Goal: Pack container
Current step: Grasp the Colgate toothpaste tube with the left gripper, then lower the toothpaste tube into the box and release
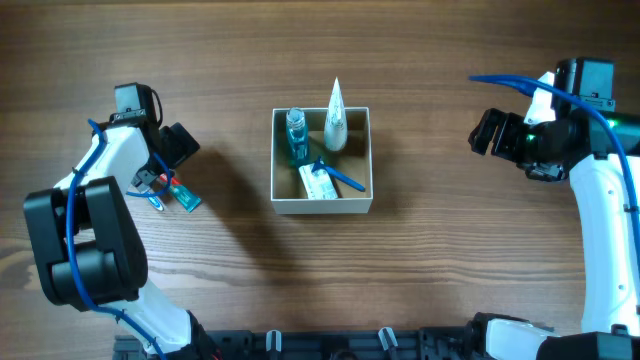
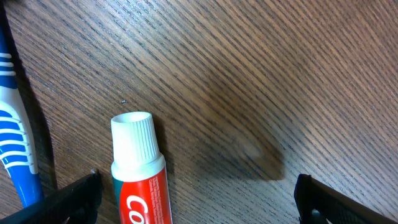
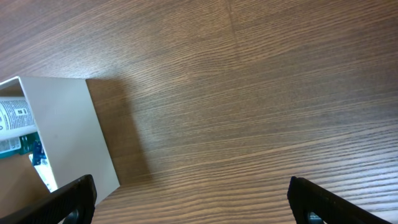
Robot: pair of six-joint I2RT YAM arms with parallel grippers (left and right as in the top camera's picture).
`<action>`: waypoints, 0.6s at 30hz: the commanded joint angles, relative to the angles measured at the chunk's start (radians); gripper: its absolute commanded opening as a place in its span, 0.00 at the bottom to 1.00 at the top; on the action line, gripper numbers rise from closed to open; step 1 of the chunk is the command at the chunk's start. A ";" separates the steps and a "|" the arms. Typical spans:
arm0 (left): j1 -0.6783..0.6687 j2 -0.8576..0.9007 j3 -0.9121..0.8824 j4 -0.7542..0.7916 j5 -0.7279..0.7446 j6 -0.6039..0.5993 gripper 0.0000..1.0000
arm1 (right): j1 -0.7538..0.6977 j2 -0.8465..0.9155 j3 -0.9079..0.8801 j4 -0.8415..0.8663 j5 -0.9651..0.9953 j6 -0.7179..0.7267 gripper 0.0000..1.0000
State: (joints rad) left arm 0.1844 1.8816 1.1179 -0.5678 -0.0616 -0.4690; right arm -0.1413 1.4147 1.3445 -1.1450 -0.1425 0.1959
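The container (image 1: 321, 206), a square white-walled box with a tan inside, stands mid-table. In it are a teal bottle (image 1: 295, 137), a white tube (image 1: 335, 120), a blue razor (image 1: 343, 179) and a white-and-green packet (image 1: 317, 186). My left gripper (image 1: 171, 158) is open and low over the table at the left. A red toothpaste tube with a white cap (image 2: 140, 171) lies between its fingers (image 2: 196, 205), close to the left finger. My right gripper (image 1: 487, 132) is open and empty (image 3: 199, 208), to the right of the container, whose white wall (image 3: 65, 127) shows in its view.
A blue-and-white toothbrush (image 2: 15, 149) lies just left of the toothpaste, outside the left finger. Both lie on the wood table (image 1: 450, 260) at the far left (image 1: 172, 193). Blue cables run along both arms.
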 commanded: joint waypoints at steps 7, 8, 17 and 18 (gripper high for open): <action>0.006 0.045 -0.006 -0.031 0.054 -0.003 0.48 | -0.004 0.004 0.003 -0.001 -0.016 -0.014 1.00; 0.006 0.045 -0.006 -0.031 0.054 -0.003 0.42 | -0.004 0.004 0.003 -0.001 -0.016 -0.014 1.00; 0.006 0.045 -0.006 -0.031 0.054 -0.003 0.28 | -0.004 0.004 0.003 0.000 -0.016 -0.014 1.00; 0.006 0.045 -0.006 -0.030 0.054 -0.003 0.27 | -0.004 0.004 0.003 0.000 -0.016 -0.014 1.00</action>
State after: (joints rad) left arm 0.1917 1.8854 1.1198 -0.5945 -0.0505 -0.4664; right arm -0.1410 1.4147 1.3441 -1.1450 -0.1425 0.1959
